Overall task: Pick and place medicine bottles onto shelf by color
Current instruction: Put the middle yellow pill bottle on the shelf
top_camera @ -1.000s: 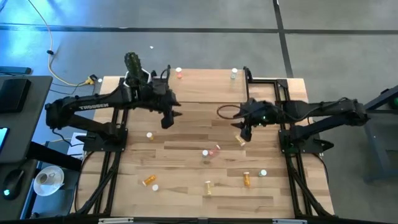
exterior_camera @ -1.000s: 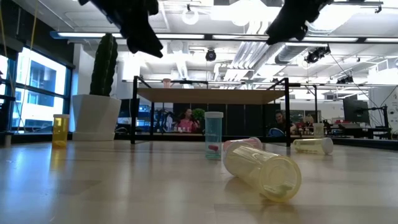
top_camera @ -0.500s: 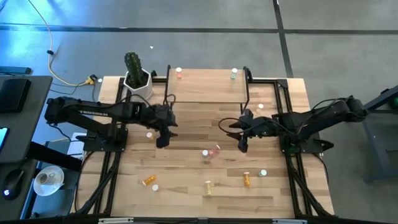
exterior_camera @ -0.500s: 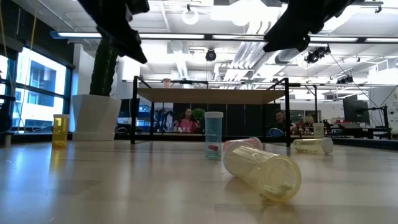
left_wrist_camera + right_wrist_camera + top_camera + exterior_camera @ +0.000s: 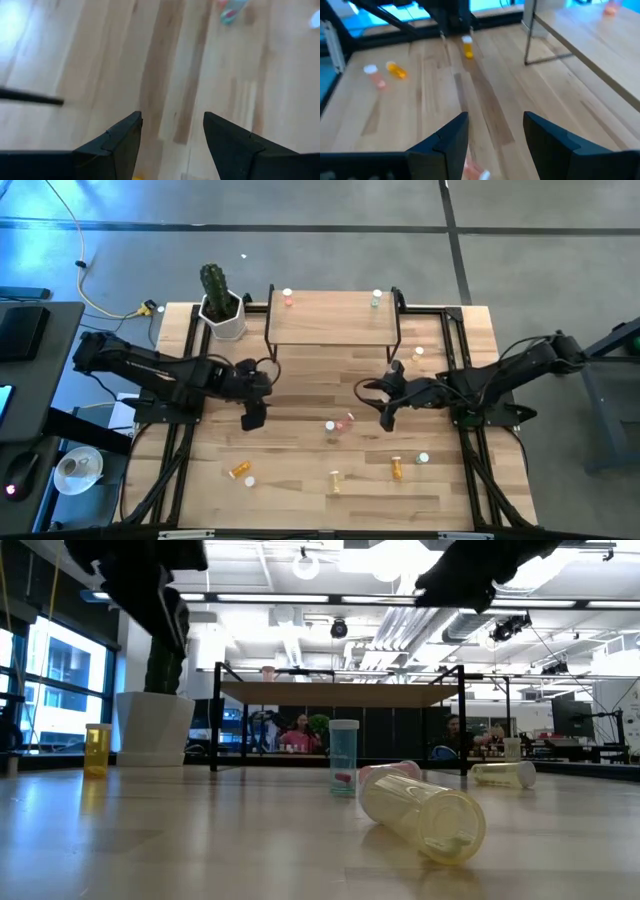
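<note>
From above, the shelf (image 5: pixel 333 317) already carries a pink-red bottle (image 5: pixel 288 298) at its left end and a pale green bottle (image 5: pixel 376 299) at its right, so the sorting looks freshly begun, with both arms between placements. The left gripper (image 5: pixel 252 418) hangs in front of the shelf's left leg, the right gripper (image 5: pixel 387 416) in front of its right leg; both are released and empty. The pink-red and green pair of bottles (image 5: pixel 340 423) lies between them, farther from the shelf, but the next move takes the left arm down toward the bottles at the front left. At table level, the shelf (image 5: pixel 340 693) stands behind an upright green bottle (image 5: pixel 343 755) and a toppled yellow bottle (image 5: pixel 425 815). The left wrist shows spread fingers (image 5: pixel 116 137) over bare wood. The right wrist shows parted fingers (image 5: pixel 446 135) and the shelf (image 5: pixel 600 37) well apart.
</note>
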`<control>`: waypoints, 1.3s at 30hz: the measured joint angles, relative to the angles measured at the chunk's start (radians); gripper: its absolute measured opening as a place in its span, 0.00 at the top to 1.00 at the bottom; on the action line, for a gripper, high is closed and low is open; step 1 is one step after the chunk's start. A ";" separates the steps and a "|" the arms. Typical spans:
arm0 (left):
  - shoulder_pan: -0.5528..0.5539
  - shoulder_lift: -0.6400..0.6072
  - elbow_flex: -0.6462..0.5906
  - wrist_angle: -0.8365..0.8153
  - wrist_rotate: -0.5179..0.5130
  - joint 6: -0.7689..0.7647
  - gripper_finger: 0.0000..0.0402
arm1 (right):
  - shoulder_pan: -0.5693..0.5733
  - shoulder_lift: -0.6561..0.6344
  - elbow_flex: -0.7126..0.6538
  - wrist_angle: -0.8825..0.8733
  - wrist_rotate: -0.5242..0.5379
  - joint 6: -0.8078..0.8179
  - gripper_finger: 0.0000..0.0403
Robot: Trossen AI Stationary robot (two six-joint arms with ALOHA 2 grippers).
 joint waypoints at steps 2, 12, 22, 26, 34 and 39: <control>-0.032 0.000 0.000 -0.024 -0.037 -0.052 0.49 | 0.007 0.009 0.000 0.005 0.000 -0.021 0.55; -0.207 0.000 0.000 -0.076 -0.156 -0.250 0.49 | 0.008 0.080 0.000 0.166 -0.013 -0.173 0.55; -0.351 0.000 0.000 -0.103 -0.263 -0.399 0.49 | 0.008 0.083 0.000 0.107 -0.097 -0.049 0.55; -0.370 0.000 0.000 -0.100 -0.274 -0.409 0.49 | 0.019 0.083 0.000 0.018 -0.152 0.095 0.55; -0.373 0.000 0.000 -0.093 -0.275 -0.444 0.49 | 0.080 0.058 0.003 -0.111 -0.151 0.275 0.55; -0.373 0.000 0.000 -0.092 -0.269 -0.445 0.49 | 0.127 0.025 0.003 -0.116 -0.126 0.281 0.55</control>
